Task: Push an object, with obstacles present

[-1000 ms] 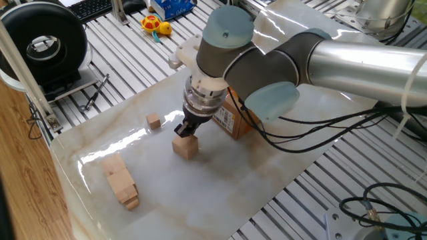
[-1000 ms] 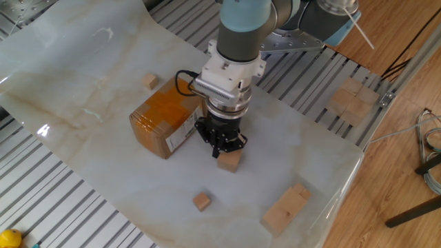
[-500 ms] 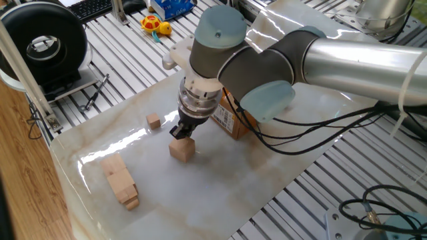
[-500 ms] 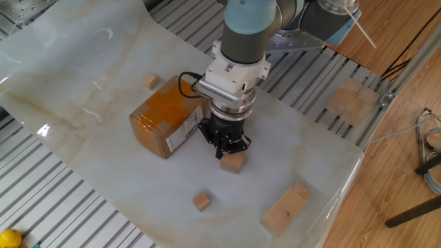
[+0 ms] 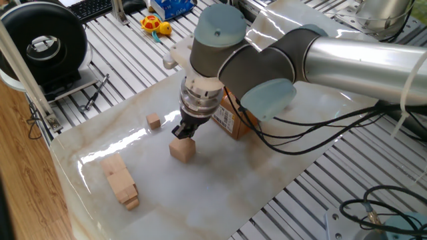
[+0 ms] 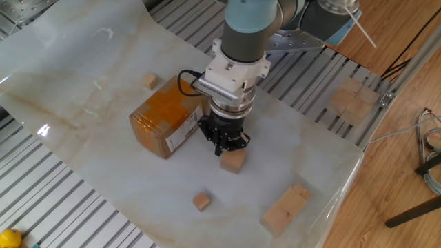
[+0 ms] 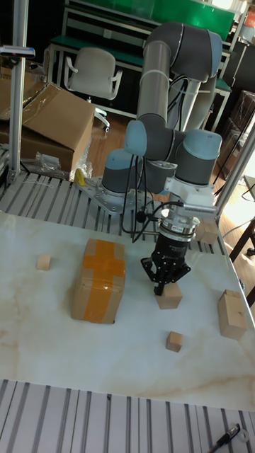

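Gripper (image 6: 223,147) tip seemingly touches cube (image 6: 233,161) beside box (image 6: 165,117).

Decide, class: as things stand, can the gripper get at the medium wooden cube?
Probably yes. The gripper hangs right at the medium wooden cube, nothing between them. The cardboard box sits off to one side, and the nearest tiny cube lies beyond.

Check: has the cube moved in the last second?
Yes. In one fixed view the cube has slid left, away from the box and toward the long blocks, with the fingers behind it.
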Controlling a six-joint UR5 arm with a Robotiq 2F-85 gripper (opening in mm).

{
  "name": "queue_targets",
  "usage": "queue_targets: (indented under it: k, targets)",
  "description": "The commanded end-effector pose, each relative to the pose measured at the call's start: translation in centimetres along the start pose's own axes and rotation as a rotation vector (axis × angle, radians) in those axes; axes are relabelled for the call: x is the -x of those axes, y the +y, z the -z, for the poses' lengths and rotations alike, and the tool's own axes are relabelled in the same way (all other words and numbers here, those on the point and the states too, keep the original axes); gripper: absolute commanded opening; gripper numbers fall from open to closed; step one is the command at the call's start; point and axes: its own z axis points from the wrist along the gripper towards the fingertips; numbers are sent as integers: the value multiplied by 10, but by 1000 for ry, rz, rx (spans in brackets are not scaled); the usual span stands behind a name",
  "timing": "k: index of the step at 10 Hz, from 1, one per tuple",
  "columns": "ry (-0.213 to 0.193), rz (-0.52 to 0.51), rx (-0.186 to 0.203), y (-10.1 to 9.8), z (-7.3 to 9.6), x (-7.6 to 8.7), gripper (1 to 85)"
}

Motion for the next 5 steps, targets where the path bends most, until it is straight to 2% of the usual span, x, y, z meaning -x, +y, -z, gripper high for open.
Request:
queue_targets:
  k: [1,3,5]
  targets:
    - [27,6,1,-11,10,6,13]
    - [29,0,35,-14,20,11,13]
    - [61,-8,37,-13,20,3,13]
